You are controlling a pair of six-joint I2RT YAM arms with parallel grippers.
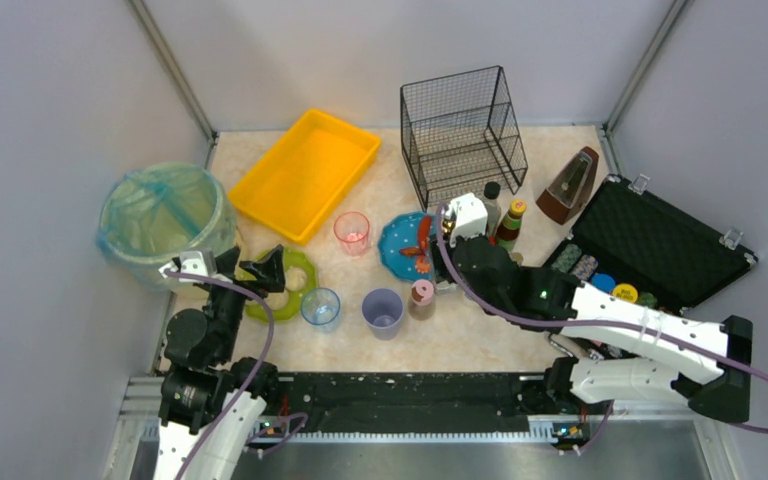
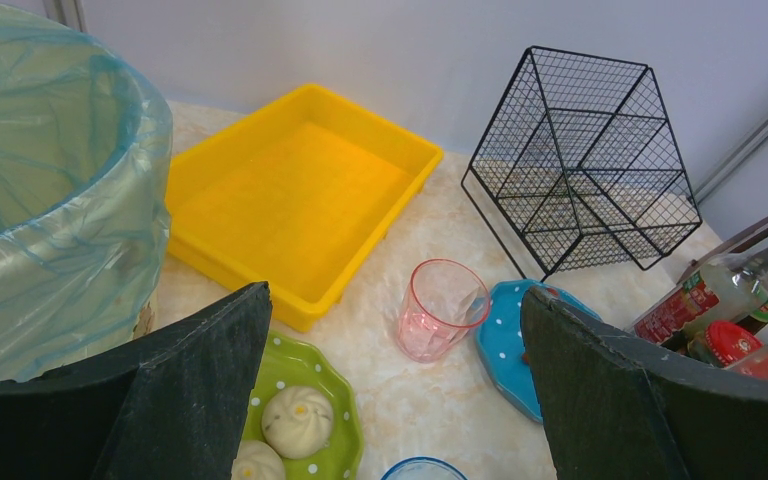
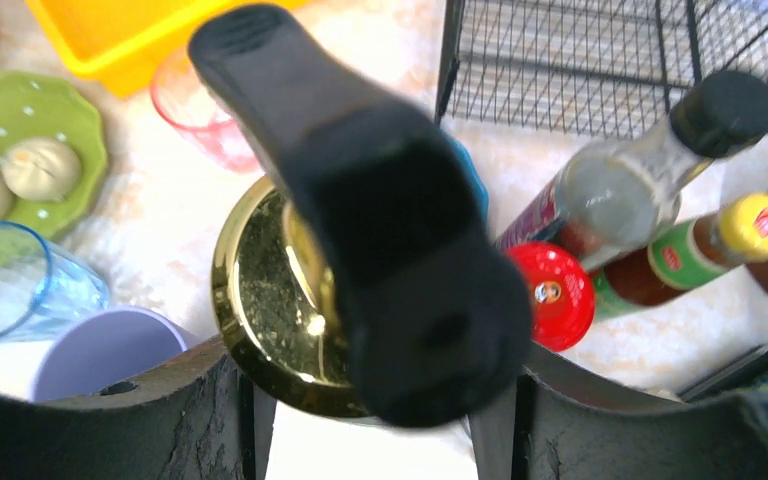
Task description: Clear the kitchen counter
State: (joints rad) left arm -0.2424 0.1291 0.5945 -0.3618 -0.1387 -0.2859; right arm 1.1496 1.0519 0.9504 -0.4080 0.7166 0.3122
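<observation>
Barely begun, I judge: the left hand (image 1: 252,270) hangs spread wide over a green plate (image 1: 305,272), while cups (image 1: 383,310), a blue plate (image 1: 398,245) and bottles (image 1: 510,222) crowd the tabletop (image 1: 480,335); the right hand (image 3: 385,420) pinches a black-handled gold-based piece (image 3: 270,300) near the bottles.

Left arm folded, left hand (image 1: 265,270) spread wide, right arm bent with forearm reaching left, right hand (image 1: 438,245) partway closed.

Black object (image 3: 390,230) — blurred, bin (image 2: 50,190) cut off left
</observation>
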